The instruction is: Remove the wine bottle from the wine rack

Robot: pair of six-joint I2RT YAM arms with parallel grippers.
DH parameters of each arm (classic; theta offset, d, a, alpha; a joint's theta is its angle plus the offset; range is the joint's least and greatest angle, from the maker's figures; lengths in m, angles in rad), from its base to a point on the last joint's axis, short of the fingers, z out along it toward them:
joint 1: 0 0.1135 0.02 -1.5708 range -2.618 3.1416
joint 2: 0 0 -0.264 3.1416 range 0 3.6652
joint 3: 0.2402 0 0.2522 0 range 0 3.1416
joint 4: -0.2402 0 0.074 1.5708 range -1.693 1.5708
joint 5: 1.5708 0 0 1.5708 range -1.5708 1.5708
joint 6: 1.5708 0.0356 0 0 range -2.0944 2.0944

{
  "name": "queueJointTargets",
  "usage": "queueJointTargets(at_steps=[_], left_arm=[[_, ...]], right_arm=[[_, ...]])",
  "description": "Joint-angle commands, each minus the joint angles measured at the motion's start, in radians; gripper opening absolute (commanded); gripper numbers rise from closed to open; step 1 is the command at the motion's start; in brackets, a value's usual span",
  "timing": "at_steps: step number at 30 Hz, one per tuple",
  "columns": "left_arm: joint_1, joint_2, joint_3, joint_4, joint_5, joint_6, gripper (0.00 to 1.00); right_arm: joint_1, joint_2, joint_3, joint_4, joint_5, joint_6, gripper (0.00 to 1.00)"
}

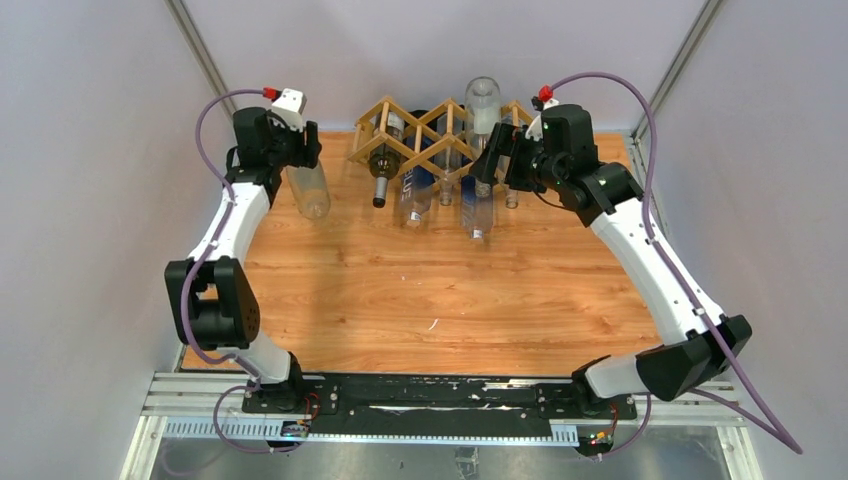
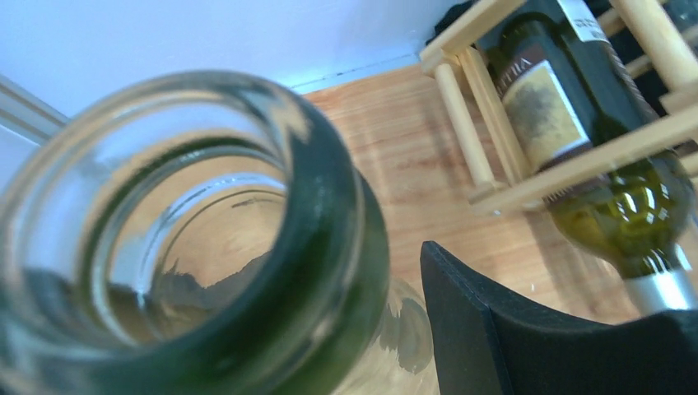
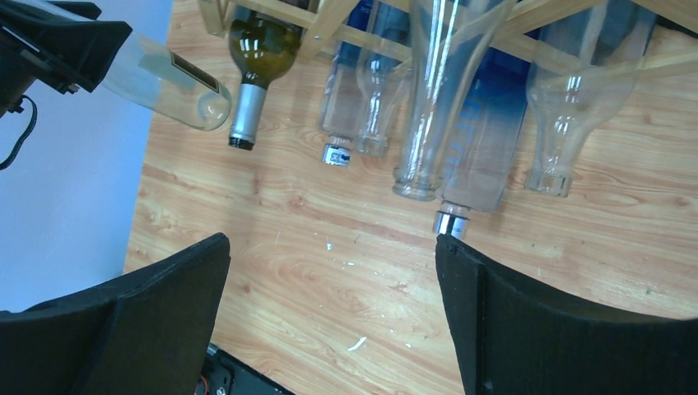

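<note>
The light wooden wine rack [image 1: 440, 130] stands at the back of the table with several bottles lying in its cells. My left gripper [image 1: 298, 163] is to the left of it, shut on a clear labelled wine bottle [image 1: 311, 192] that is out of the rack and hangs tilted above the table. In the left wrist view that bottle's round glass mouth [image 2: 181, 247] fills the frame beside one black finger [image 2: 510, 329]. My right gripper [image 3: 329, 247] is open and empty over the boards, in front of the rack's right end [image 1: 497, 162].
A dark green bottle [image 3: 257, 49] with a silver cap lies in the rack's left cell [image 2: 576, 123]. Clear bottles [image 3: 432, 99] and a blue one [image 3: 486, 140] stick out towards the right gripper. Grey walls close in the table's back and sides.
</note>
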Motion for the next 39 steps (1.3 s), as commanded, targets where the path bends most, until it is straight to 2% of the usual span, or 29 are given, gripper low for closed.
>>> queueJointTargets(at_steps=[1,4,10,18,22,23,25,26,27,33,39], left_arm=[[0.009,0.011,0.005,0.341,0.057,-0.063,0.0],[0.009,0.044,-0.032,0.478,0.047,-0.123,0.0],[0.006,0.154,0.02,0.59,0.046,-0.175,0.0],[-0.003,0.267,0.095,0.653,0.01,-0.176,0.0],[-0.023,0.283,0.083,0.671,-0.006,-0.161,0.01],[-0.029,0.282,0.075,0.677,-0.011,-0.151,0.08],[-0.035,0.278,0.06,0.681,-0.011,-0.146,0.38],[-0.035,0.273,0.054,0.681,-0.01,-0.15,0.47],[-0.035,0.264,0.046,0.679,-0.014,-0.157,0.6],[-0.034,0.153,-0.048,0.661,0.015,-0.122,0.89],[-0.027,0.07,-0.087,0.574,0.005,-0.112,0.92]], right_arm=[[-0.048,0.026,0.002,0.031,-0.024,0.007,0.99],[-0.057,0.037,-0.018,0.056,-0.015,0.016,0.99],[-0.062,0.065,-0.039,0.088,0.002,0.024,1.0],[-0.086,0.098,-0.038,0.105,-0.002,0.02,1.0],[-0.098,0.111,-0.029,0.108,-0.007,0.019,1.0],[-0.104,0.118,-0.025,0.108,-0.009,0.017,1.0],[-0.114,0.13,-0.014,0.108,-0.014,0.014,1.0],[-0.118,0.138,-0.009,0.109,-0.017,0.013,1.0],[-0.126,0.145,0.0,0.108,-0.021,0.012,1.0],[-0.14,0.221,0.043,0.103,-0.033,0.005,1.0],[-0.142,0.319,0.102,0.103,-0.084,0.018,1.0]])
